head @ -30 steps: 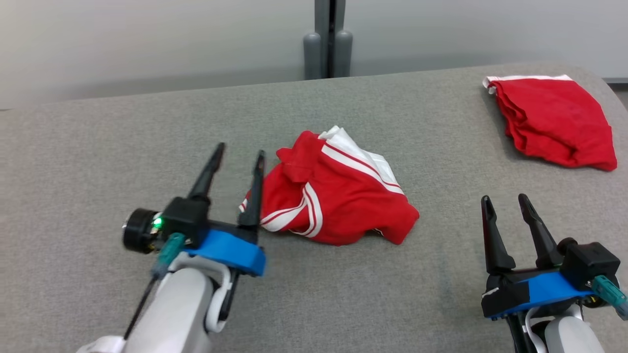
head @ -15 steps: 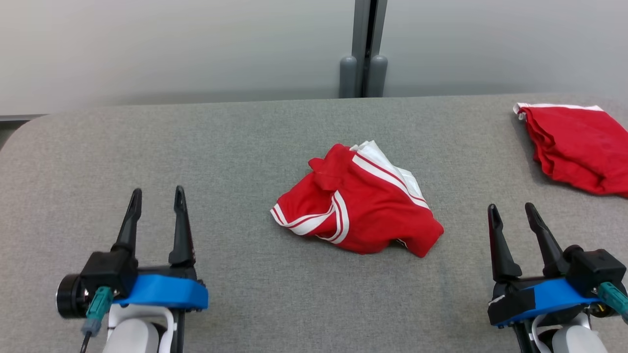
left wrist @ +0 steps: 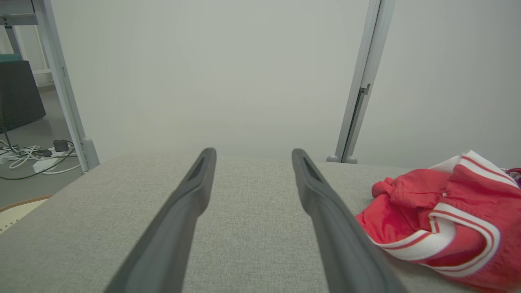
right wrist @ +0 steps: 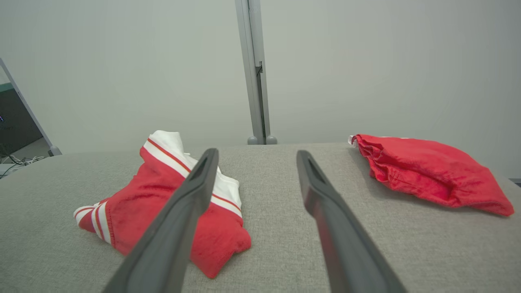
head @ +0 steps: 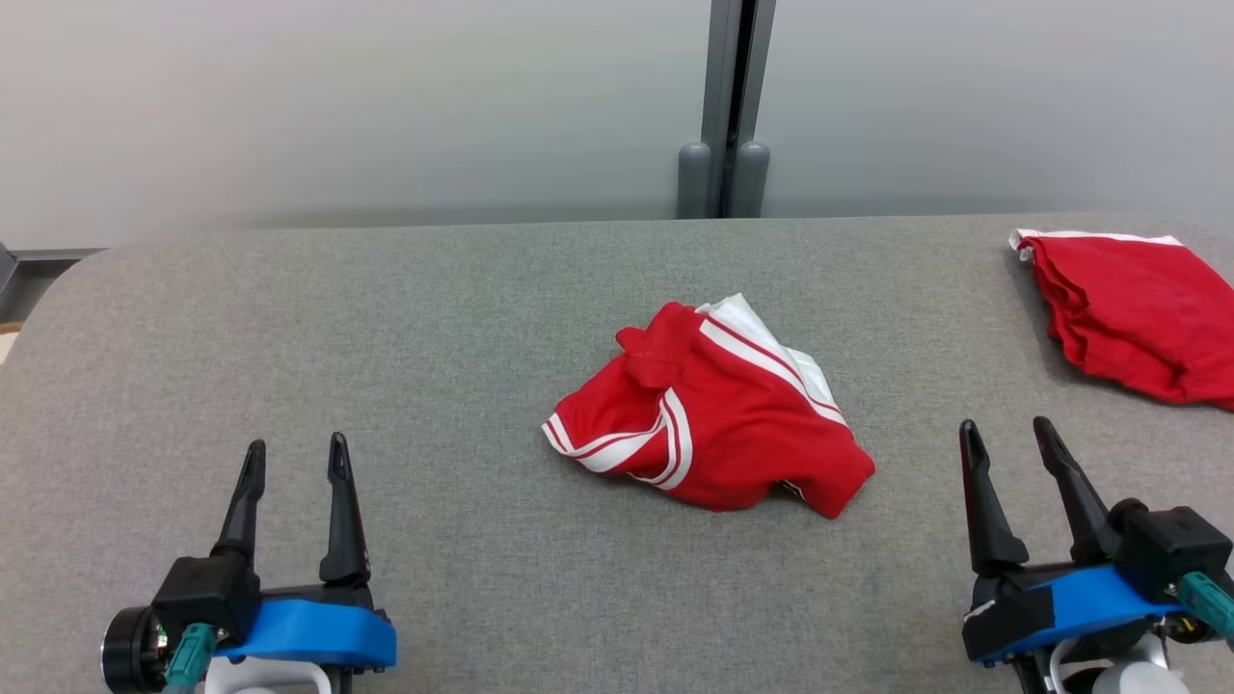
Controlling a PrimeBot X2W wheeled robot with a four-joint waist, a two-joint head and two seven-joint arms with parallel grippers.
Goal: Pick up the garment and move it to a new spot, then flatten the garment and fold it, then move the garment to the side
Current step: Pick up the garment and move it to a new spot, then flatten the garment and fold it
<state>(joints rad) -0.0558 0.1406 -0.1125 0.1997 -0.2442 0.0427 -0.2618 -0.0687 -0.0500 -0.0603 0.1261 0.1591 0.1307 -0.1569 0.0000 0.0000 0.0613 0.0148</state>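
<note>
The left gripper holds its slim dark fingers wide and empty above the coarse grey tabletop; crumpled red white-striped shorts lie to their right, left of the right gripper, fingers equally splayed; flatter red garment beyond.

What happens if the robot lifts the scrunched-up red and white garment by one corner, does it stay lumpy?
Probably not. The red and white garment lies in soft folds, so it looks floppy and would likely dangle and unfold. It seems thin cloth, so probably light. Pushed across the grey cloth-covered table, it would likely bunch up rather than slide.
</note>
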